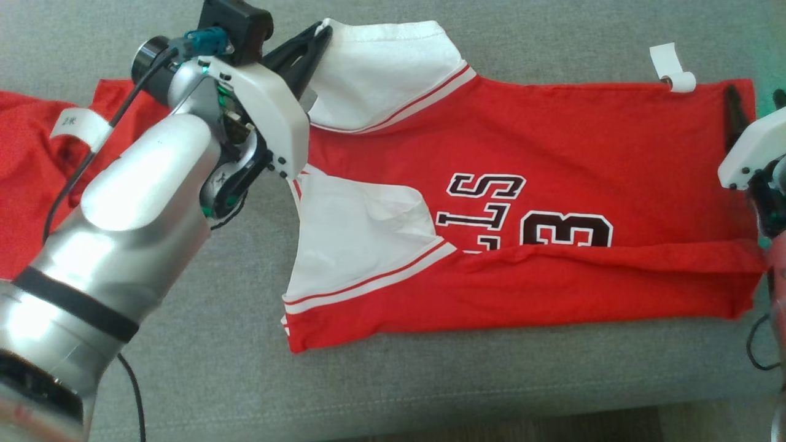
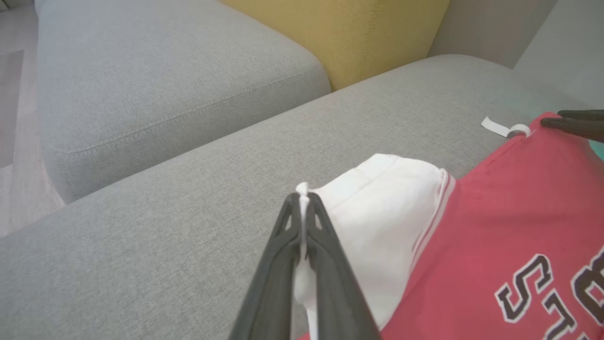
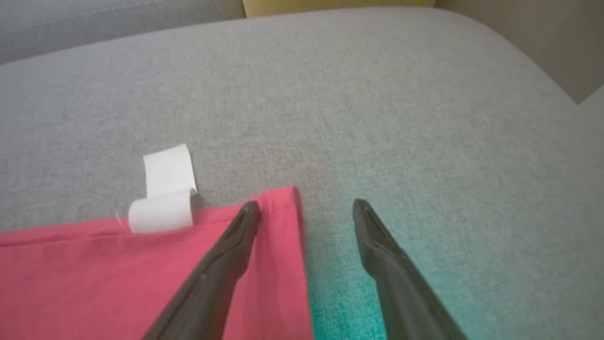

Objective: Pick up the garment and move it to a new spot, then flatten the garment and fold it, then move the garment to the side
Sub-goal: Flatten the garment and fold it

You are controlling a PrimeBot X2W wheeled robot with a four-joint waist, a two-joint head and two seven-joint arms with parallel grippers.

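- We see a red jersey with white sleeves and dark outlined lettering (image 1: 522, 153) lying spread across a grey woven sofa seat (image 1: 215, 294), sleeves to the left and hem to the right.
- The head view shows its whole layout. A near strip of the red body is folded over the lower part of the lettering, and the near white sleeve (image 1: 350, 233) lies flat.
- The left gripper (image 1: 320, 34) is clamped on the edge of the far white sleeve (image 1: 381, 73), at the far left of the jersey.
- The left wrist view makes that grip plain: the two dark fingers meet at the tips (image 2: 302, 200) with a fold of white cloth (image 2: 377, 222) pinched between them. The head view shows them only from the side.
- The right gripper (image 1: 755, 101) is cut off at the right edge of the head view. In the right wrist view its jaws (image 3: 306, 208) stand wide apart, holding nothing.
- That view places one finger over the jersey's far right hem corner (image 3: 94, 274) and the other over bare sofa.
- A curled white label (image 3: 165, 193) sits at the far hem, just left of that finger.
- The head view alone shows a second red cloth (image 1: 24, 172) with its own white tag (image 1: 77, 126) at the far left.
- The wrist views add a mustard-yellow cushion (image 2: 368, 33) behind the seat.
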